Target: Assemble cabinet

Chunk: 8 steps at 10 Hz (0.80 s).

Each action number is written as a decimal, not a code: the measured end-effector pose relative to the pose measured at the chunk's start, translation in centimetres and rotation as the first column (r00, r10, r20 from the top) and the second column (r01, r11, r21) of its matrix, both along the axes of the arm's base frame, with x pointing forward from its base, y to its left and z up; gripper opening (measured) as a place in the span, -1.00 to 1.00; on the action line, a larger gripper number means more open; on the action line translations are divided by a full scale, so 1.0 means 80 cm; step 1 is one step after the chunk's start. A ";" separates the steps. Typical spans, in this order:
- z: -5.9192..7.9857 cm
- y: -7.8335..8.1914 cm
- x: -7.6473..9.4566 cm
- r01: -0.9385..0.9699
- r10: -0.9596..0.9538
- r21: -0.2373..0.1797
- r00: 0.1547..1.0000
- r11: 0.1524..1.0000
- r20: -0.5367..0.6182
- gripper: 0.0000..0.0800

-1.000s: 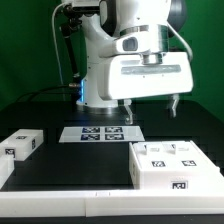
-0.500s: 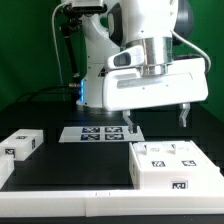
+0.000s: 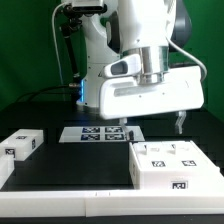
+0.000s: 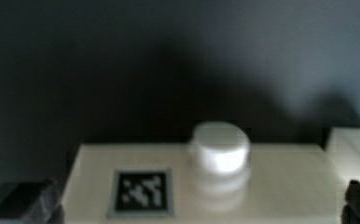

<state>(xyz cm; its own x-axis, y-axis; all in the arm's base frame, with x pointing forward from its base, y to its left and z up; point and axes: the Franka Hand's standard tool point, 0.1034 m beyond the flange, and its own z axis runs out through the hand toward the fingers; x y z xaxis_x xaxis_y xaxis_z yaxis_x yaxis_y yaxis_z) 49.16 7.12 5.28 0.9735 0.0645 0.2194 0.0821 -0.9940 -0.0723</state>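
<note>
Under spread gripper (image 3: 152,125) — cabinet (image 3: 172,168), tags (image 3: 157,151) atop

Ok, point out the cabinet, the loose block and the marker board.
cabinet (image 3: 172,157): exterior view, top face.
block (image 3: 22,140): exterior view, top face.
marker board (image 3: 100,133): exterior view, middle of the strip.

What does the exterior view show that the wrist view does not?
Only the exterior view: the arm, the marker board, a small block at that view's left, and the whole cabinet. Only the wrist view: a close look at a rounded white peg standing on a white surface beside one tag. Both: the open gripper, spread wide, and white tagged furniture, probably the same cabinet.
</note>
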 end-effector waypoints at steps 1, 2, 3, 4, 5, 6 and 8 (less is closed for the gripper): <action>-0.013 -0.007 0.001 -0.005 0.005 -0.003 1.000 1.000 -0.006 0.99; -0.022 -0.009 0.002 -0.003 0.003 -0.003 1.000 1.000 -0.006 0.99; -0.033 -0.005 0.001 -0.002 0.002 0.002 1.000 1.000 -0.006 0.99; -0.043 -0.001 -0.002 0.003 -0.003 0.008 1.000 1.000 -0.005 0.99; -0.045 0.002 -0.004 -0.010 0.010 0.007 1.000 1.000 -0.007 0.99; -0.045 0.002 -0.003 -0.017 0.017 0.005 1.000 1.000 -0.006 0.99; -0.045 0.002 -0.005 -0.021 0.021 0.004 1.000 1.000 -0.006 0.99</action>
